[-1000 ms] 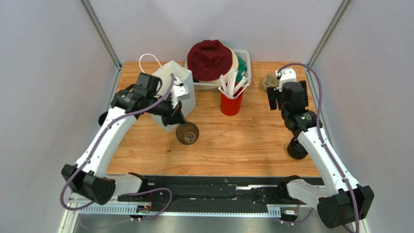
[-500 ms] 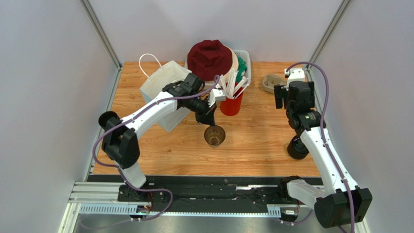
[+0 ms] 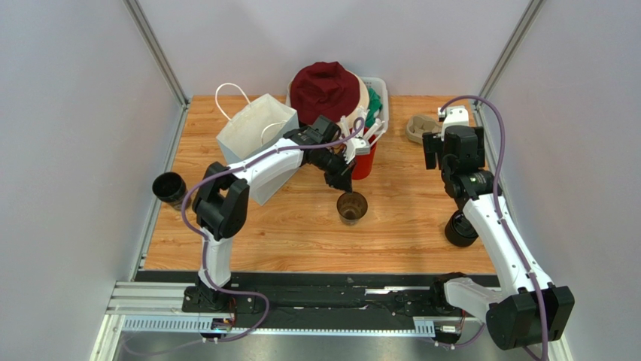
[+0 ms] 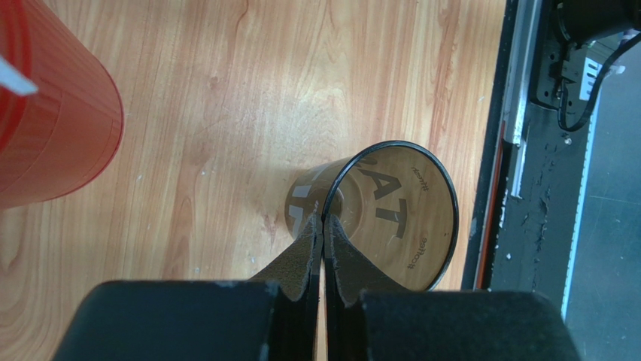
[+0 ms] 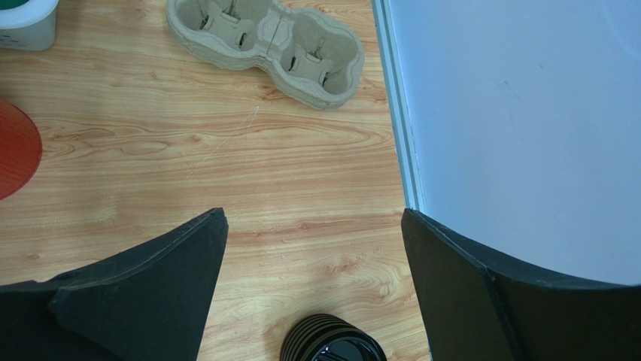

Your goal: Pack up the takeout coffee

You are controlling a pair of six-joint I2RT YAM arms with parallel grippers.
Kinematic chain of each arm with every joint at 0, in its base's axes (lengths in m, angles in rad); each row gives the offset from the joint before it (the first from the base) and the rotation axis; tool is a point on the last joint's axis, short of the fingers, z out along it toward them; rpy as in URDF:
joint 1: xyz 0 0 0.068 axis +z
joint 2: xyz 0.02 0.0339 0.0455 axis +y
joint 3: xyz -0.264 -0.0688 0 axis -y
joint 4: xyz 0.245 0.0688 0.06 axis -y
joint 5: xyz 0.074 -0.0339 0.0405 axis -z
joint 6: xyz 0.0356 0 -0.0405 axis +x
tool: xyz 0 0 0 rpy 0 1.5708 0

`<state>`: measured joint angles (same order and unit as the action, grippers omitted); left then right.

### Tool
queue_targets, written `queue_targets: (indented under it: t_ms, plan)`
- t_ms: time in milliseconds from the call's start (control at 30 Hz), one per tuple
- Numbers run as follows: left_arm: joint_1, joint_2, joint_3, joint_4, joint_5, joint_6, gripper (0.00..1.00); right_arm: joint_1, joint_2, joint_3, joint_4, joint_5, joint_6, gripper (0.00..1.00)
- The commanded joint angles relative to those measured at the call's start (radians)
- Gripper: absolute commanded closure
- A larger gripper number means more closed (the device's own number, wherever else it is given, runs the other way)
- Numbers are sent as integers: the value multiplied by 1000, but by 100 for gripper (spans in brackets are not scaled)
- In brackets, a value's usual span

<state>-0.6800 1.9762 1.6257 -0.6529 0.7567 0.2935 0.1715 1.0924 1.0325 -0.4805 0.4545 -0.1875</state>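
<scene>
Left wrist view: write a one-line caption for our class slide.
Left hand pinching the rim of a lidless brown cup over the wooden table, a red cup nearby.

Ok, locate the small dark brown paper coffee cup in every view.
Top external: dark brown coffee cup mid-table, just nearside of the red plastic cup.
Left wrist: centre-right, rim pinched by the left gripper.
Right wrist: not in it.
Shared landmark: the red plastic cup, visible in all three views.
</scene>
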Motion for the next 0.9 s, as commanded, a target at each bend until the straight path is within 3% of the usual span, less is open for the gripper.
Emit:
queue_targets:
  t_ms: [0, 500, 867]
  plan:
    - [-6, 42, 46, 50, 19, -25, 95, -4, 1, -3, 37, 13, 0, 8]
    - [-6, 17, 25, 75, 41, -47, 87, -1, 8, -2, 39, 9, 0, 8]
    - [-7, -8, 13, 67, 49, -44, 75, -1, 6, -5, 39, 7, 0, 9]
